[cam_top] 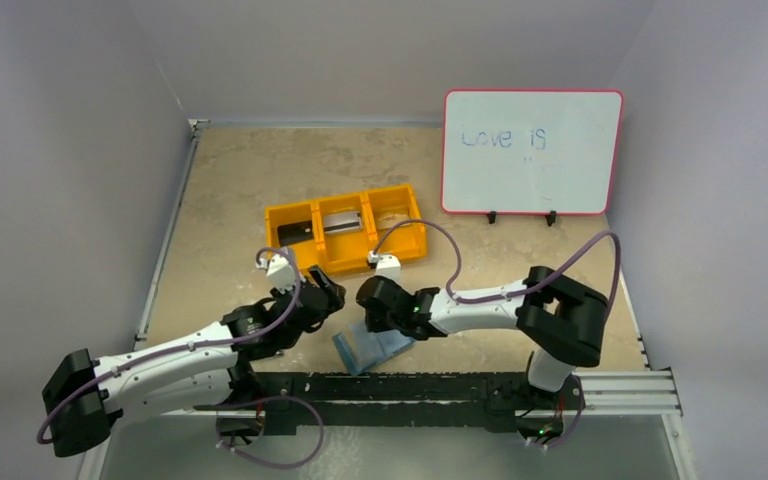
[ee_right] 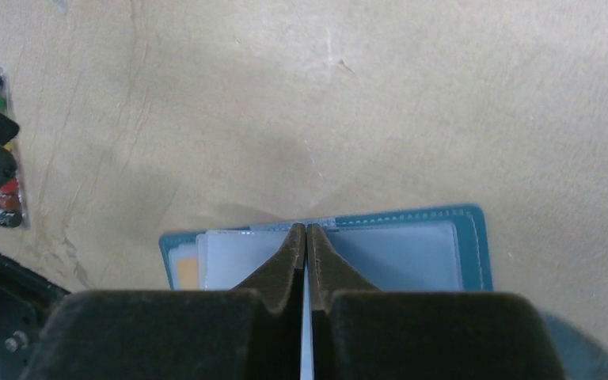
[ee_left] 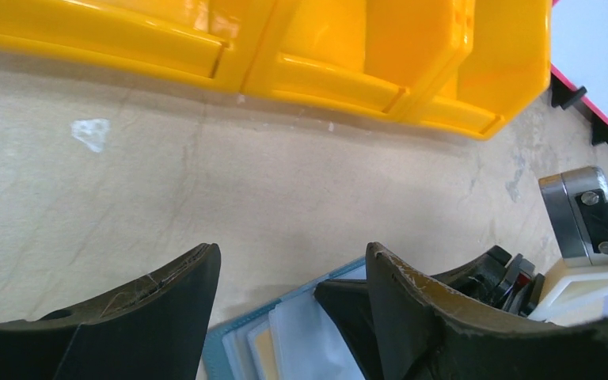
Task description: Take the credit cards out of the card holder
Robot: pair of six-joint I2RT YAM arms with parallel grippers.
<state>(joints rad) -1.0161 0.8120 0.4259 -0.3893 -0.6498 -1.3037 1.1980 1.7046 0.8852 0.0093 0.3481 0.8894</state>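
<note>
Listing what we find on the table (ee_right: 443, 95) at this moment:

- **Card holder** (ee_right: 396, 253): lies open and flat at the near edge, between the two arms, pale pockets facing up. The orange bin (ee_left: 340, 87) stands well beyond it.
- **Tan card** (ee_right: 185, 273): sits in a left-hand pocket, only its edge showing. We cannot tell how many other cards remain in the pockets.
- **Right gripper** (ee_right: 306, 237): fingers pressed fully together, tips resting at the holder's central fold. A thin pale sliver shows between them. We cannot tell whether it is a pocket leaf, a card edge, or nothing held at all.
- **Left gripper** (ee_left: 291, 253): fingers spread wide and empty, hovering just beside the holder's far corner.

**Step in hand:** we judge this to be the extraction stage, with the right arm trying to pinch something at the fold while the left moves.

**Next move calls for:**
- We would first check that the pinch holds a card and not just a clear leaf.
- The pull should then run along the pocket's opening.
- The holder is light and may lift or slide with the card, so the open left fingers would do well to press down on it first.
</note>
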